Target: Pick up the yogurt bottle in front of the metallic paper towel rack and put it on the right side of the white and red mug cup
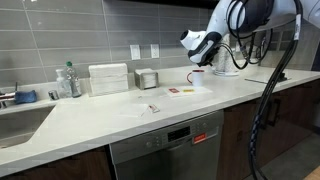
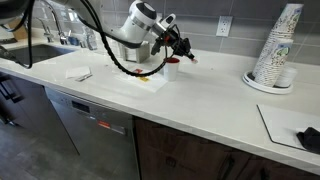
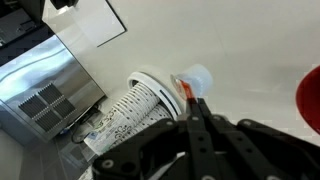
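My gripper [image 3: 192,103] is shut on the small yogurt bottle [image 3: 192,80], whose pale body and red band stick out past the fingertips. In both exterior views the gripper [image 1: 199,52] [image 2: 182,50] hangs above the counter, just over the white and red mug cup [image 2: 172,68] [image 1: 197,72]. A red rim at the right edge of the wrist view [image 3: 311,100] looks like that mug. The metallic paper towel rack [image 1: 147,78] stands by the back wall, well away from the gripper.
A white rectangular box [image 1: 108,78] and clear bottles [image 1: 68,80] stand near the sink [image 1: 20,118]. A stack of patterned paper cups on a plate [image 2: 277,45] [image 3: 130,115] stands beyond the mug. Small flat packets [image 1: 180,91] lie on the counter. A dishwasher [image 1: 165,150] sits below.
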Controlling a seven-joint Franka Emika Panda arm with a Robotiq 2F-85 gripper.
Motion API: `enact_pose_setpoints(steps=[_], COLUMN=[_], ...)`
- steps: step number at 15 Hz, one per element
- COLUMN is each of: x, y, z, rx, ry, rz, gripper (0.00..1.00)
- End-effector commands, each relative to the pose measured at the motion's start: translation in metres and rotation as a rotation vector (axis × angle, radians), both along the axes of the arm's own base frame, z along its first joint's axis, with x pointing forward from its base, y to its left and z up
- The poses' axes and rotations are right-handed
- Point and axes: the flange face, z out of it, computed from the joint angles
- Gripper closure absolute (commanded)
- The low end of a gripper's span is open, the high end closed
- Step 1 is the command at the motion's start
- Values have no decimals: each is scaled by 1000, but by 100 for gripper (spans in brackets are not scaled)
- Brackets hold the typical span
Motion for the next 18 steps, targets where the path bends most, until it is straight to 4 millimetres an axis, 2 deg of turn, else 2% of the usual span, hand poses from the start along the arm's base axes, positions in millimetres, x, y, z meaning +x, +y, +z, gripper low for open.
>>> enact_pose_setpoints(steps=[1, 6, 13, 18], x=[0, -9, -34, -40], y=[0, -8, -43, -55], z=[-1, -16, -48, -64], rx=[-2, -16, -24, -66], ry=[5, 49, 104, 107], rz=[-1, -33, -127, -124], gripper=[100, 100, 100, 100])
